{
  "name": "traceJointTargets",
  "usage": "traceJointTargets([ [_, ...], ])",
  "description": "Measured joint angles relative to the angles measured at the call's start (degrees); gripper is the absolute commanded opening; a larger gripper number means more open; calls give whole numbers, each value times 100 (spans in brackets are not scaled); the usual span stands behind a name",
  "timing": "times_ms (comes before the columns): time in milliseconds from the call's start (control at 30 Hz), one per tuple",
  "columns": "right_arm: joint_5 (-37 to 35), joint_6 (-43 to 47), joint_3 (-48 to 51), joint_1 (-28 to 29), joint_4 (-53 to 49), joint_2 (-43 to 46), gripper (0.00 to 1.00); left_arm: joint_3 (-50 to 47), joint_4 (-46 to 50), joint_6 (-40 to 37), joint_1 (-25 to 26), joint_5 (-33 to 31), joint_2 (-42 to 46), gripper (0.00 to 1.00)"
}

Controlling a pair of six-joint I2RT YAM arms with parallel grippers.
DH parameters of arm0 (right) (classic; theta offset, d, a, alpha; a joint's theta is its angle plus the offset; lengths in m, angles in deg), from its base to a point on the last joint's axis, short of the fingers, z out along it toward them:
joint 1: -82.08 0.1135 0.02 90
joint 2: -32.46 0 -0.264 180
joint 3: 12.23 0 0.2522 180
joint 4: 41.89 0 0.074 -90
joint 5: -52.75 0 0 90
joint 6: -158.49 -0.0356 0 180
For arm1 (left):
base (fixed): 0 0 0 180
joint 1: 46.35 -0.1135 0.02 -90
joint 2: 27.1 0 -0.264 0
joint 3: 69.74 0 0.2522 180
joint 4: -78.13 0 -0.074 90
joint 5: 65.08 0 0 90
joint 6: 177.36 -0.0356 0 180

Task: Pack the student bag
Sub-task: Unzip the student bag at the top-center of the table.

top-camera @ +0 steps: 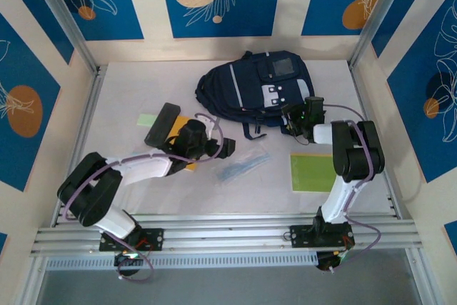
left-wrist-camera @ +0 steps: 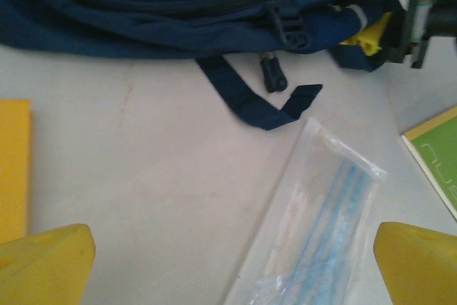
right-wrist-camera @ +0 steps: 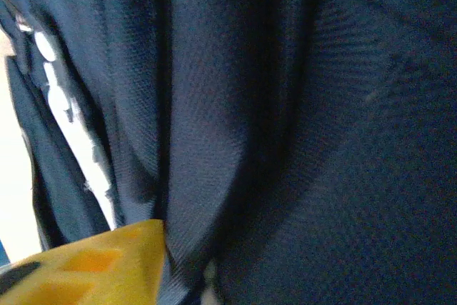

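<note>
A green pad (top-camera: 313, 171) lies near right on the surface (top-camera: 136, 83). A clear packet (top-camera: 243, 166) of blue sticks lies at centre. The left tool (top-camera: 224, 149) hangs just left of it, fingers spread wide. Farther off, the right tool (top-camera: 300, 116) meets the near right edge of the backpack (top-camera: 246, 83), which lies flat at far centre. I cannot tell whether this tool pinches the fabric.

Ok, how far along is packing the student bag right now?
Barely started. Done: nothing visibly packed; the clear packet, green notebook, black case and yellow item all lie on the table outside the student bag. In hand: the right tool straddles the bag's edge fabric, grip unconfirmed; the left tool hangs open by the packet. Left: open the bag, load everything.
</note>
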Motion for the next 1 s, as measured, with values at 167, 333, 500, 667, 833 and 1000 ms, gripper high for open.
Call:
traceJointTargets([
  [167,468,-63,-85,-125,181,-90,0,103,-9,-114,74,168,-153,100],
  [333,658,-4,-142,-94,-317,431,0,415,68,-313,96,348,-376,96],
  [500,680,129,-470,79,-1040,1246,0,955,210,-625,101,501,-654,82],
  [667,782,166,-710,201,-1451,1528,0,1550,234,-850,101,763,-1073,68],
  [833,883,94,-710,229,-1784,1528,0,1749,90,-929,101,922,-1436,58],
  [1000,881,-17,-710,280,-1985,1534,0,1871,-103,-1005,101,1021,-1818,51],
])
